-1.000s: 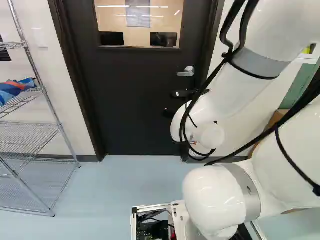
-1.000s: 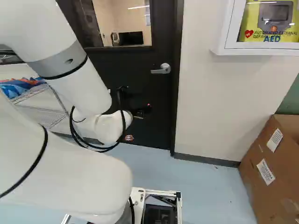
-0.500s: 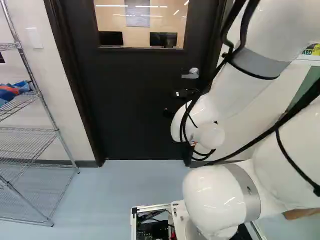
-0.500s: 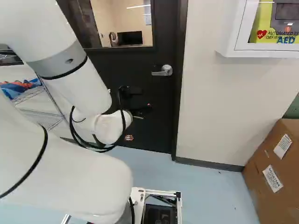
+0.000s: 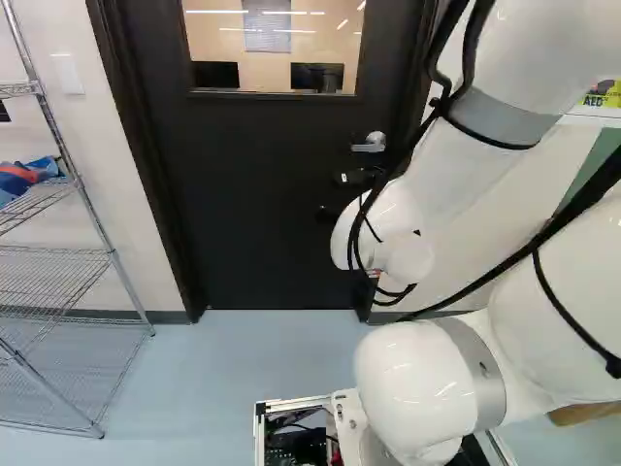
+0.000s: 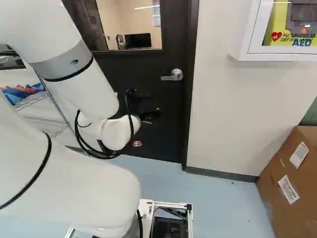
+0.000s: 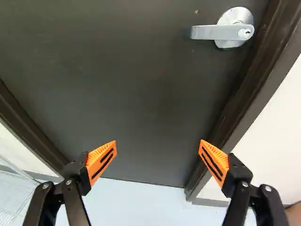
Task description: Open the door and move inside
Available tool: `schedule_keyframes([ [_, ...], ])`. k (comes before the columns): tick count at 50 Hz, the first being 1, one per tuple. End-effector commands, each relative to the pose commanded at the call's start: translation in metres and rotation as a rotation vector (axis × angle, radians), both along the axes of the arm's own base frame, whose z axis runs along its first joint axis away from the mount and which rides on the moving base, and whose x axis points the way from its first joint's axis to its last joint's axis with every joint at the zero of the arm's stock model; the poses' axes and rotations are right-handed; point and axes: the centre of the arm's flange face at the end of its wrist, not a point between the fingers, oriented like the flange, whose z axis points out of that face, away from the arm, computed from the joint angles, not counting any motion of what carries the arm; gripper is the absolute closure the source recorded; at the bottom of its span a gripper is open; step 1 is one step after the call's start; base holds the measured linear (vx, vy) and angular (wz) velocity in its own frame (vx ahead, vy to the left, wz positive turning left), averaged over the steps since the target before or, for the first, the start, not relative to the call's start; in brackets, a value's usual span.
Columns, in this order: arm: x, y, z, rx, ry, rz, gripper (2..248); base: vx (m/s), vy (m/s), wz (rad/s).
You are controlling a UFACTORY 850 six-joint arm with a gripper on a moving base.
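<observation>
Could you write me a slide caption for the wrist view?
Two orange-padded black fingers spread open before a dark door, its silver lever handle ahead, ungrasped.

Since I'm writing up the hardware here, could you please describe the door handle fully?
The door handle is a silver-grey, metal-looking lever on a round plate, with a keyhole at its pivot end. It sits below the window on the closed dark door, near the frame. The lever is level, pointing away from that frame. The open gripper is not touching it.
</observation>
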Motion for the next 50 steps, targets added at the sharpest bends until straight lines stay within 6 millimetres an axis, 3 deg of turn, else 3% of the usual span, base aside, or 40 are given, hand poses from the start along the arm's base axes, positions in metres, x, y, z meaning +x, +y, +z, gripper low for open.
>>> schedule_keyframes([
  [50,0.047,-0.001,0.052,0.0,-0.123,-0.003,3,0.0,0.0,0.0],
])
